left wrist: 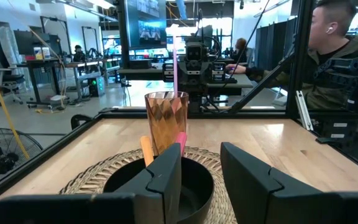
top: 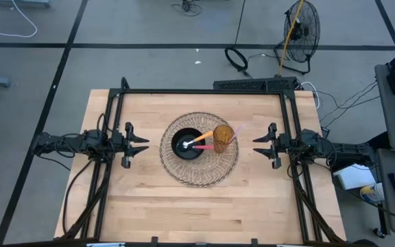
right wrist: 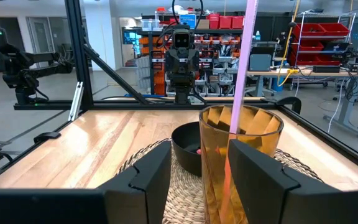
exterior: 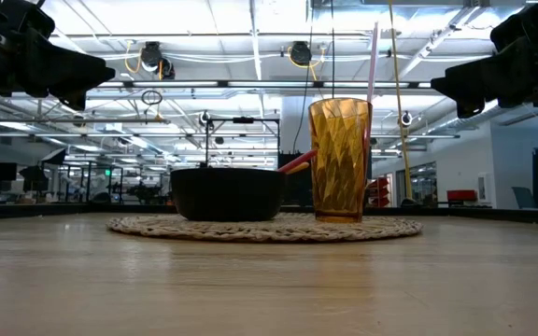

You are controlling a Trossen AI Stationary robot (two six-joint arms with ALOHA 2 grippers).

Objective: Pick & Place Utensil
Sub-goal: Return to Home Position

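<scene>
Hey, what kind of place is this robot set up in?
Probably a robotics lab in a workshop hall: left arm and right arm at a framed wooden table, red parts bins on shelving, a floor fan.

Robotics lab: workbenches (left wrist: 45,65), red parts bins (right wrist: 325,40)

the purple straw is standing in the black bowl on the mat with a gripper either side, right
Not quite. The purple straw stands in the yellow glass, not the black bowl, as the low view shows. Glass and bowl sit on the mat, with the left gripper and right gripper on either side.
</scene>
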